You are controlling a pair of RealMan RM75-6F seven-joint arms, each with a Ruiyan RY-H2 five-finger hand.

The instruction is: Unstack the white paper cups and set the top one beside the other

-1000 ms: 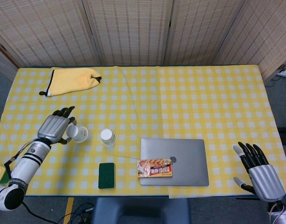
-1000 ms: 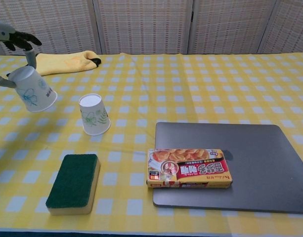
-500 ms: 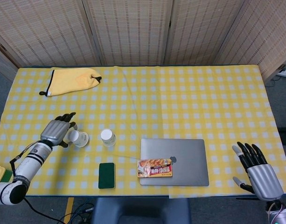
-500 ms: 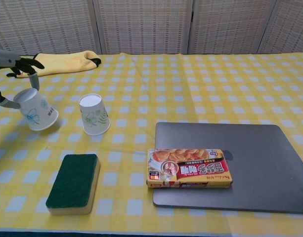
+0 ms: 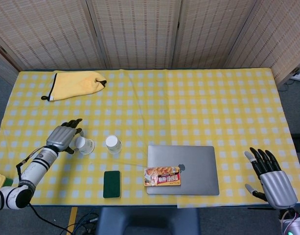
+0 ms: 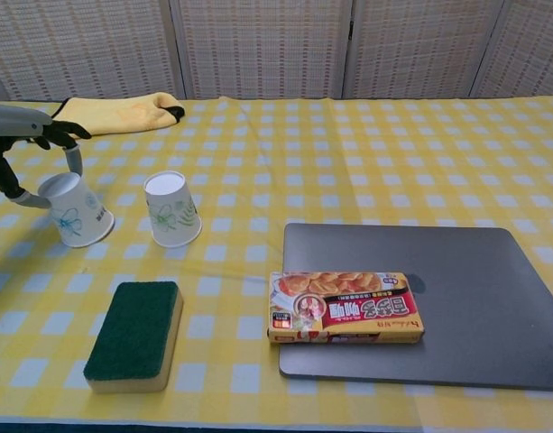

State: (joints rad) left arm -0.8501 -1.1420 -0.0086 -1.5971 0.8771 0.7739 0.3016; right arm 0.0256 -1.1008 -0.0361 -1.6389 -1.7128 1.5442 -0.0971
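Observation:
Two white paper cups with a plant print are upside down on the yellow checked cloth. One cup [image 6: 172,209] [image 5: 113,144] stands free, left of the laptop. The other cup [image 6: 76,210] [image 5: 84,145] sits tilted a little to its left, its rim low at the cloth. My left hand [image 5: 64,137] [image 6: 32,149] holds this cup from the left, thumb and a finger pinching its sides near the top. My right hand [image 5: 271,178] hovers open at the table's near right corner, fingers spread, holding nothing.
A grey laptop [image 6: 420,302] lies closed near the front, with a curry box [image 6: 346,308] on its left edge. A green sponge [image 6: 135,334] lies in front of the cups. A yellow cloth [image 5: 74,84] is at the far left.
My left hand has lowered the held cup from the air down to the cloth, left of the free cup. The right hand has barely moved.

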